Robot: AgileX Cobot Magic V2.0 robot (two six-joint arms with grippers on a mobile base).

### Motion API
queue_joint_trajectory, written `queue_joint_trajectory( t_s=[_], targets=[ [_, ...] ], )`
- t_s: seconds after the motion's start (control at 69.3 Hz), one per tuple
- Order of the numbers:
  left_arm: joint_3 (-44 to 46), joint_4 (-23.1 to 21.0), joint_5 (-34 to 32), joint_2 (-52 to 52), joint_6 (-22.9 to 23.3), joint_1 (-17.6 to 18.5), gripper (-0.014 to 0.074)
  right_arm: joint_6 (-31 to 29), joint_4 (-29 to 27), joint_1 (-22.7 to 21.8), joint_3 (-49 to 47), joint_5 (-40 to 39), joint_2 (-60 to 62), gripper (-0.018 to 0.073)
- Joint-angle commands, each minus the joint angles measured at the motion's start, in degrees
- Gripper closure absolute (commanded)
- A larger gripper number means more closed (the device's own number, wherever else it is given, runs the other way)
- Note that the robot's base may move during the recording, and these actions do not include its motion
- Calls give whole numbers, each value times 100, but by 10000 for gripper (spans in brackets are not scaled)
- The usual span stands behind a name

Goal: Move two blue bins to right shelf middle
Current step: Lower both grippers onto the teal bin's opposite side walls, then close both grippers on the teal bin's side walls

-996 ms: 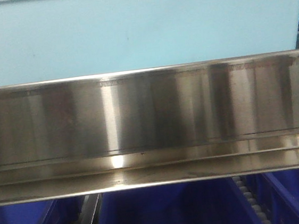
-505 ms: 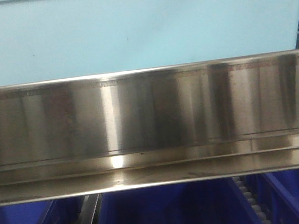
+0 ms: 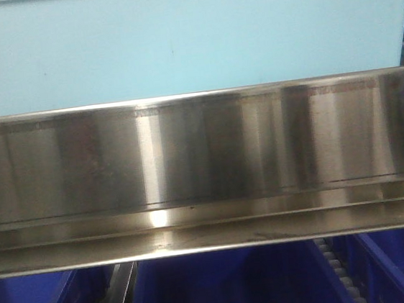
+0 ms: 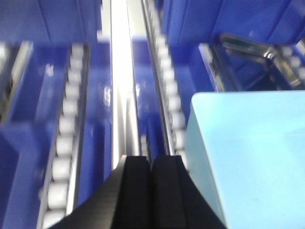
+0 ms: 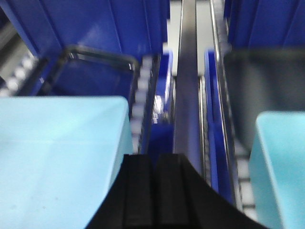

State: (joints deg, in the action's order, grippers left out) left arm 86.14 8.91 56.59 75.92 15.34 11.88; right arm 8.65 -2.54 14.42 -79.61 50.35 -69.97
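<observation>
On our left, rollers [image 4: 64, 138] run down the shelf lane beside the left gripper [image 4: 151, 164], its jaws pressed together on nothing. Right of it sits a pale blue bin [image 4: 248, 157], behind the steel rail [image 3: 202, 151]. The right gripper [image 5: 155, 160], jaws likewise pressed together and empty, flanks the bin's other side. We judge the arms mean to squeeze it between them. A second pale bin [image 5: 281, 162] sits farthest right.

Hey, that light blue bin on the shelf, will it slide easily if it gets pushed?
Probably: white rollers run beside the light blue bin, so it likely glides along its lane. Its flat, straight walls look rigid, unlikely to flex. The steel rail in front would probably stop it.
</observation>
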Motion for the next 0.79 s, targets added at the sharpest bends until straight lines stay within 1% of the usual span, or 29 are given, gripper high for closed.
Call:
queue_joint_trajectory(
  t_s=[0.0,0.043,0.087,0.144,0.202,0.274,0.346,0.404,0.548,0.621,0.693,0.707,0.736,0.765,0.779],
  targets=[
    [335,913,487,273,901,435,707,859,777,389,-280,424,-224,721],
    [423,1306,621,370,1195,702,707,1168,1173,654,-387,610,-315,721],
    [488,1437,711,445,1355,865,707,1417,1395,835,-473,747,-410,721],
    [553,1423,837,535,1509,1074,707,1596,1553,1121,-585,1074,-581,721],
    [583,1371,905,620,1645,1184,707,1675,1553,1248,-672,1366,-731,721],
    [583,1183,918,710,1684,1221,707,1769,1541,1396,-772,1593,-959,721],
    [583,980,946,767,1684,1221,707,1781,1532,1521,-834,1586,-1099,721],
    [583,943,969,809,1684,1221,707,1789,1528,1612,-885,1586,-1209,721],
    [583,871,1005,900,1673,1221,705,1971,1539,1615,-927,1608,-1431,721],
    [583,725,1061,959,1596,1221,671,1971,1529,1615,-927,1608,-1473,715],
    [583,724,1098,1031,1596,1243,594,1971,1504,1615,-927,1608,-1487,640],
    [583,724,1098,1048,1596,1243,576,1971,1504,1615,-927,1608,-1487,601],
    [583,724,1098,1067,1596,1243,539,1980,1504,1615,-927,1608,-1487,559],
    [583,724,1098,1093,1596,1243,502,1980,1504,1615,-927,1608,-1487,498],
    [583,724,1106,1111,1596,1243,484,1980,1504,1615,-927,1586,-1487,452]
  ],
)
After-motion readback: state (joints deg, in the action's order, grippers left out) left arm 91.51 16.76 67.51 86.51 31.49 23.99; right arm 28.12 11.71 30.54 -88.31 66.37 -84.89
